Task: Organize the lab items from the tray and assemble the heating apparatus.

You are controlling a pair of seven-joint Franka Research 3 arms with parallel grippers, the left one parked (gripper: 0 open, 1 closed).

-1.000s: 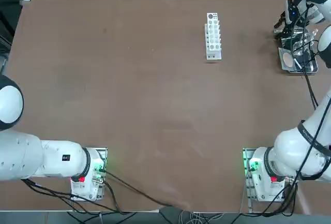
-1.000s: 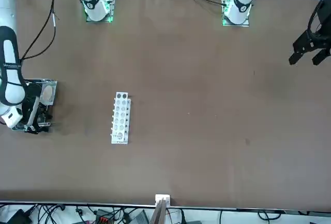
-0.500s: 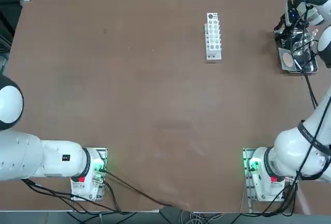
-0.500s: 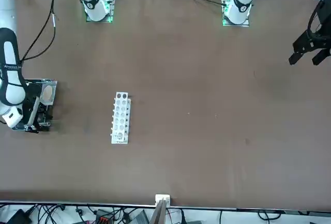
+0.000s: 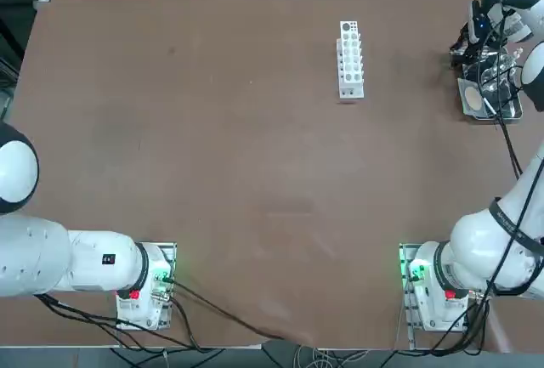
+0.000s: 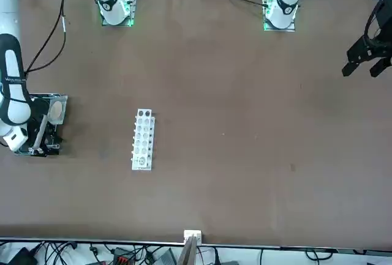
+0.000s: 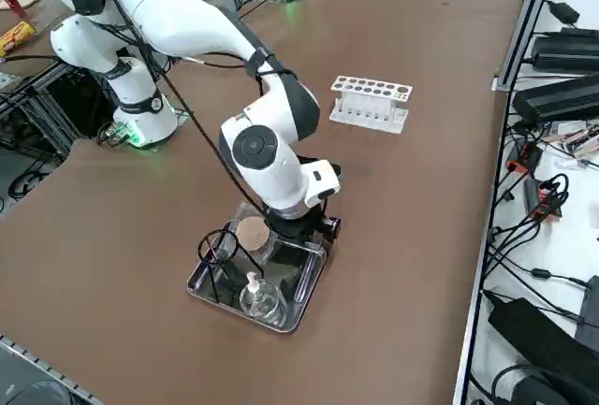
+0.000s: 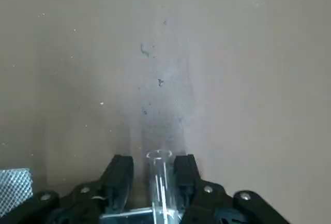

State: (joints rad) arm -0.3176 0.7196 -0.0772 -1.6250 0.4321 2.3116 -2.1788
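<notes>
My right gripper (image 8: 154,175) is low over the tray (image 7: 298,307) at the lower middle of the right side view. Its fingers (image 8: 120,169) stand a little apart, a clear glass tube (image 8: 159,182) lying in the tray with its end between them; I cannot tell whether they touch it. The burner (image 7: 260,298), tripod (image 7: 221,248) and mesh (image 7: 251,234) lie in the tray, just beside my wrist.

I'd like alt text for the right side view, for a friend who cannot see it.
A white robot arm reaches down with its tool into a small steel tray on a brown table. The tray holds a clear glass burner, a black wire tripod and a mesh square. A white test-tube rack stands beyond.
</notes>
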